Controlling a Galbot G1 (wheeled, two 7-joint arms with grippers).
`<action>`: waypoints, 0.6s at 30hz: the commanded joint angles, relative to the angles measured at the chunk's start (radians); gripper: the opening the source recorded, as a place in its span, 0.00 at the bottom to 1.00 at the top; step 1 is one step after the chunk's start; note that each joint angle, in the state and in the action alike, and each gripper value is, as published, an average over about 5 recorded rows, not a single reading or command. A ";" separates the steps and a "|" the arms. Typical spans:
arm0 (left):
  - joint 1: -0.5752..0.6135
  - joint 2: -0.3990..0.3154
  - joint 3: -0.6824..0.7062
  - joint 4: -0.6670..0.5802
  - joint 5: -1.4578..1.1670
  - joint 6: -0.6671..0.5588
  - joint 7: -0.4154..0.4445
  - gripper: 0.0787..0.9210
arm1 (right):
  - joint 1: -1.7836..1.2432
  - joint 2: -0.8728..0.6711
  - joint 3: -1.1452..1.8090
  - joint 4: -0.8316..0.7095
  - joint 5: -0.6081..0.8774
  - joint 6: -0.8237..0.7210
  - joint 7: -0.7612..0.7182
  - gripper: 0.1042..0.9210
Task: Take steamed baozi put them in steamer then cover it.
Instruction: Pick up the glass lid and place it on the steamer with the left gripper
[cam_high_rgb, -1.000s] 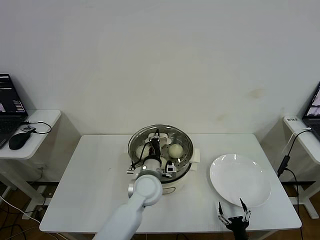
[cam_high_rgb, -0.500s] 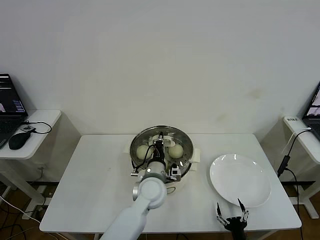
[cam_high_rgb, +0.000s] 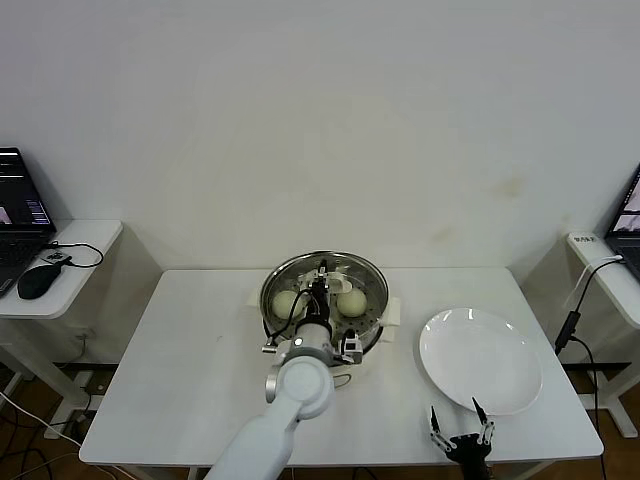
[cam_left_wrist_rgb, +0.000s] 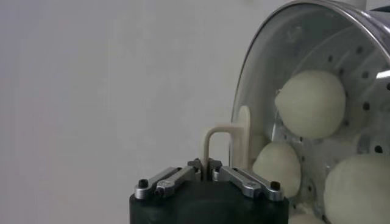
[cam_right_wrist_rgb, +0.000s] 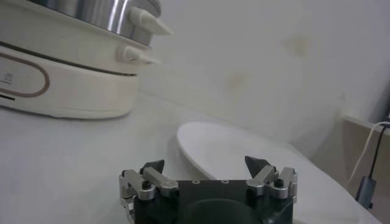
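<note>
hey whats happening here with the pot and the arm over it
The left tool is over the steamer on the table, its fingers around the cream handle of the glass lid, which sits on the pot. Buns show inside through the glass. The white plate beside it is bare. The right tool waits open near the table's front edge, holding nothing.
</note>
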 joint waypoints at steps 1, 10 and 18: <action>0.015 -0.002 -0.005 -0.008 0.012 -0.010 -0.007 0.32 | 0.000 0.000 -0.002 0.001 -0.001 0.000 -0.001 0.88; 0.017 -0.002 -0.004 -0.008 0.017 -0.019 -0.002 0.63 | -0.001 0.000 -0.007 0.002 -0.002 0.000 -0.003 0.88; 0.012 -0.002 -0.003 0.004 0.022 -0.029 0.003 0.68 | -0.002 0.000 -0.006 0.002 -0.001 0.001 -0.004 0.88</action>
